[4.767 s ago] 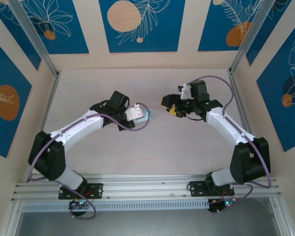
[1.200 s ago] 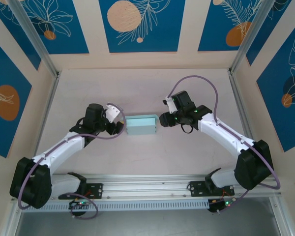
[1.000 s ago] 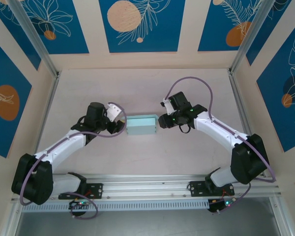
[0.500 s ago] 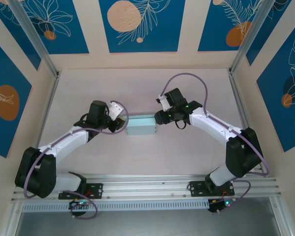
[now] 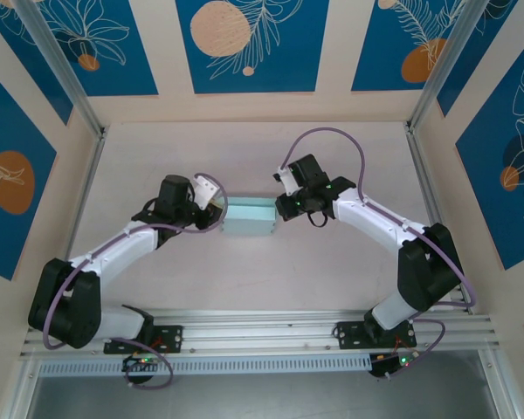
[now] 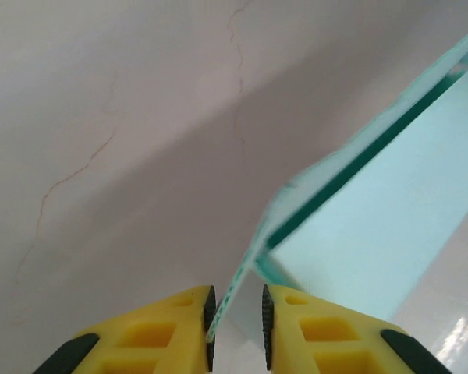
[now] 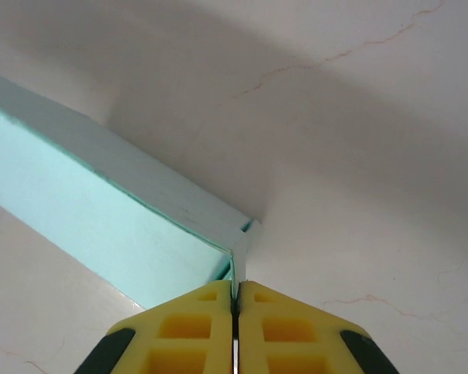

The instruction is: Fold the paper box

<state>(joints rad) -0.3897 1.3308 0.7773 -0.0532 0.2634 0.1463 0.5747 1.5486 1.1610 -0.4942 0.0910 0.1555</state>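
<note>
The paper box (image 5: pixel 249 216), a pale light-blue rectangular box, lies on the table between the two arms. My left gripper (image 5: pixel 220 212) is at its left end. In the left wrist view the box (image 6: pixel 390 210) has a thin end flap (image 6: pixel 246 273) running between my left gripper's (image 6: pixel 235 300) jaws. The flap rests against the left pad, with a gap to the right pad. My right gripper (image 5: pixel 281 207) is at the right end. In the right wrist view my right gripper (image 7: pixel 235 287) is shut on the end flap (image 7: pixel 241 248) at the box's (image 7: pixel 101 210) corner.
Aluminium posts (image 5: pixel 428 87) stand at the back corners and along the table's sides. A metal rail (image 5: pixel 262 327) carrying both arm bases runs across the near edge. Purple cables (image 5: pixel 332 140) loop above the right arm.
My left gripper has moved outward and my right gripper inward to the box's ends. The right jaws have shut on the right end flap. The left jaws have narrowed around the left flap.
</note>
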